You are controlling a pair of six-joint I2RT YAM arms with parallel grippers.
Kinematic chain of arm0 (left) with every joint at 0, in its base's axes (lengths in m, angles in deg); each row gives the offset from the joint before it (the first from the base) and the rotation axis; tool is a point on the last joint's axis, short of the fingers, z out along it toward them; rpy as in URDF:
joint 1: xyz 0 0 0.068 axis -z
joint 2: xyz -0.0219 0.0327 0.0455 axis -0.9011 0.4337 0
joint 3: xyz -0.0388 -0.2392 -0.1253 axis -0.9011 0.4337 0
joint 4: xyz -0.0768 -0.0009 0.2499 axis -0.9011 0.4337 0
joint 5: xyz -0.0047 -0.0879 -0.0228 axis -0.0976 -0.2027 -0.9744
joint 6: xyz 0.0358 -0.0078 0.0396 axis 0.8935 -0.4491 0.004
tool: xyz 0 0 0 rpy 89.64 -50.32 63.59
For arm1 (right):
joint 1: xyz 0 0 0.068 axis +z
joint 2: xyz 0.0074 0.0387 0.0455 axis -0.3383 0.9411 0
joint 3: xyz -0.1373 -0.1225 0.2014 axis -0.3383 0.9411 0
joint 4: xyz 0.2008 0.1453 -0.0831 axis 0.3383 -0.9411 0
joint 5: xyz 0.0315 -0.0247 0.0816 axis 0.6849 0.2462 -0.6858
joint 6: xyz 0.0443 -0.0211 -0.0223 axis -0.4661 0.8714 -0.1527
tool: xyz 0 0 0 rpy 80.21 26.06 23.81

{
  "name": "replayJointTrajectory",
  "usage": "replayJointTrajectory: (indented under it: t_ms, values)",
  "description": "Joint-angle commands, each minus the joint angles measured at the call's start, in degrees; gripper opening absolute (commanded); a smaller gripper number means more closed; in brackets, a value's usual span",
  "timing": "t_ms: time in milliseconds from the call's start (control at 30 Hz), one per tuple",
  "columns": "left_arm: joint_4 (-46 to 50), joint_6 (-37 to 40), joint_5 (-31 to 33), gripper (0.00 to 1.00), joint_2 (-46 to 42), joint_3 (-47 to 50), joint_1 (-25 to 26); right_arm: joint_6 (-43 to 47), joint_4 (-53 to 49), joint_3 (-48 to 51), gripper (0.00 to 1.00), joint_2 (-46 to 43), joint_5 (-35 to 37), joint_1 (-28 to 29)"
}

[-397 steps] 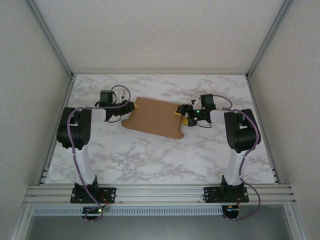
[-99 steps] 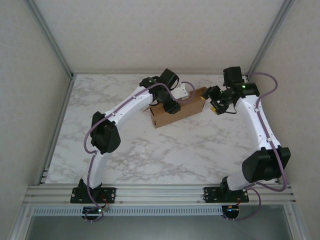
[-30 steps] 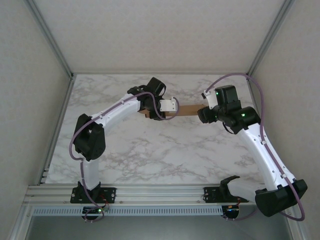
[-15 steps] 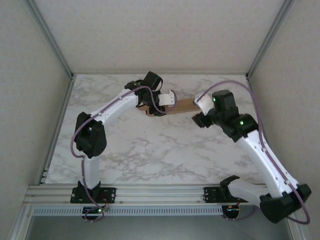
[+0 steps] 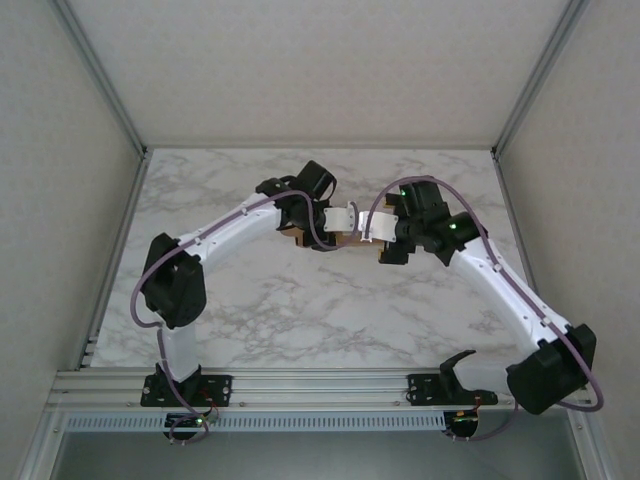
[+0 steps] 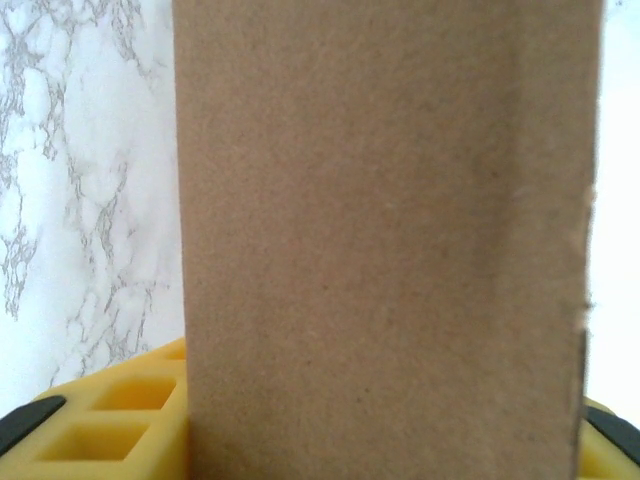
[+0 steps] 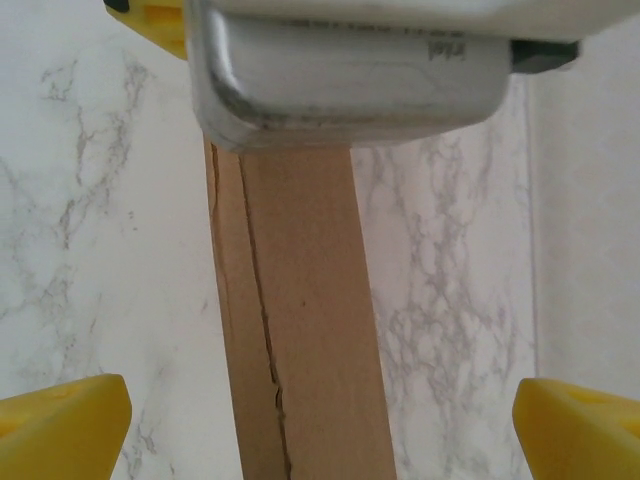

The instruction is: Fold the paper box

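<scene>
L gripper [image 6: 385,445] clamping paper box [image 7: 300,330] across its width, over far-centre of table [image 5: 300,300]. R gripper [image 7: 322,435] spread wide, straddling box's narrow side w/o touching. Risk, my read: seam along box is gaping. R closing off-centre could be popping it open or twisting box out of L's pinch.

Bright, even, diffuse light — faint soft shadows. Just ahead of the left gripper [image 6: 350,445] the paper box [image 6: 380,220] blurs softly; beside it the table [image 6: 615,200] washes out white.
</scene>
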Motion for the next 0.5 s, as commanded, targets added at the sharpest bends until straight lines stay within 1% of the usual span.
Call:
replayJointTrajectory:
  t_ms: [0,100,200,333,467]
  values:
    - [-0.54,1.01,1.32,0.34,-3.4,1.12,0.31,-0.03,-3.03,-3.6,0.97,2.81,-4.38,1.47]
    - [-0.64,1.62,2.1,0.33,-3.71,1.37,0.3,-2.74,-5.25,-4.01,0.95,4.26,-6.68,1.71]
    - [-0.88,2.06,2.07,0.32,-4.29,1.48,0.3,-2.97,-4.63,-2.08,0.94,4.84,-5.95,1.73]
    - [-1.08,2.66,1.94,0.32,-5.29,2.12,0.21,-1.21,1.1,2.01,0.92,4.1,-2.52,1.64]
    - [-1.44,3.1,0.89,0.31,-6.41,3.04,0.13,0.61,6.96,4.51,0.86,3.8,0.86,1.69]
